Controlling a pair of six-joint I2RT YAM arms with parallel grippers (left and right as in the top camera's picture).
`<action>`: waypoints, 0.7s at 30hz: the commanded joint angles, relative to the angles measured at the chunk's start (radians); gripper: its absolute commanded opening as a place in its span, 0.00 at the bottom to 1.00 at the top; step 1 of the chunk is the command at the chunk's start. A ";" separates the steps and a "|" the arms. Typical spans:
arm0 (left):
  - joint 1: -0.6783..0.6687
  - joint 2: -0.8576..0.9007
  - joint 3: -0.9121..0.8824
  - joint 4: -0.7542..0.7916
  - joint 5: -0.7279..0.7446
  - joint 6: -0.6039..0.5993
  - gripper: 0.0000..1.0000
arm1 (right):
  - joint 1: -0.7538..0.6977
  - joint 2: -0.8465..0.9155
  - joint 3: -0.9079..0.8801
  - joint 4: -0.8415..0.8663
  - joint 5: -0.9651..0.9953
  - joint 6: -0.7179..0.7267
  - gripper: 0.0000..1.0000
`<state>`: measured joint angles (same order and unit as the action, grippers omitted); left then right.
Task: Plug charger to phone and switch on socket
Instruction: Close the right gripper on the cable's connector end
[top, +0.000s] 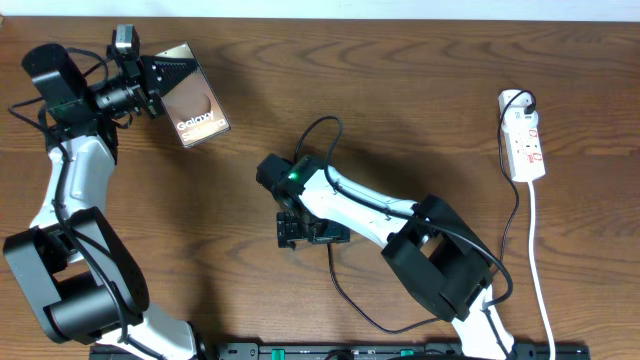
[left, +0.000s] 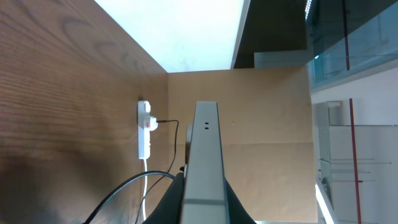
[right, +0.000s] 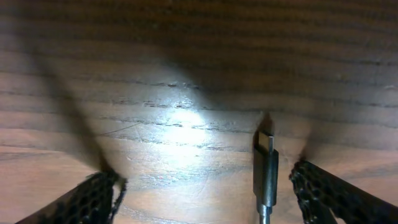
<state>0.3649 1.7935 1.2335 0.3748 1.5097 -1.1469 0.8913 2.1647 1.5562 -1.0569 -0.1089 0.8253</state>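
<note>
We are seeing two arms and two grippers at work over the table (top: 400, 60), with one phone, one charger and one socket.

The left gripper (top: 160, 82) is clamping the single phone (top: 198, 108) by one end, near the far left corner of the table. The bronze face with its white lettering is turning up toward the overhead camera. In the left wrist view the phone is showing edge-on as a pale slab, and a dark finger is pressing on each side of it.

The right gripper (top: 298, 235) is sitting low over the middle of the table, well apart from the phone. Its jaws are standing wide. In the right wrist view we are counting two mesh-padded fingers (right: 93, 194), one at each lower corner. The one plug tip of the charger (right: 266, 174) is lying between them, nearer the right-hand finger in that view and not touching either. Its metal end is pointing away from the camera.

The one socket (top: 526, 145) is lying near the right edge of the table, well apart from both grippers. One white plug with a black cord (top: 522, 100) is sitting in its far end, and one white cord (top: 538, 260) is trailing from its near end. Its red marks are too small for us to count.
</note>
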 joint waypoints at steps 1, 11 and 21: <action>0.003 -0.017 0.006 0.009 0.024 0.014 0.07 | -0.002 0.014 -0.023 0.002 -0.006 -0.011 0.84; 0.003 -0.017 0.006 0.009 0.024 0.014 0.07 | -0.009 0.014 -0.028 -0.004 -0.006 -0.011 0.47; 0.003 -0.017 0.006 0.009 0.024 0.014 0.07 | -0.013 0.014 -0.028 -0.006 -0.006 -0.011 0.15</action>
<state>0.3649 1.7935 1.2335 0.3748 1.5097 -1.1465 0.8848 2.1643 1.5509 -1.0729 -0.1150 0.8158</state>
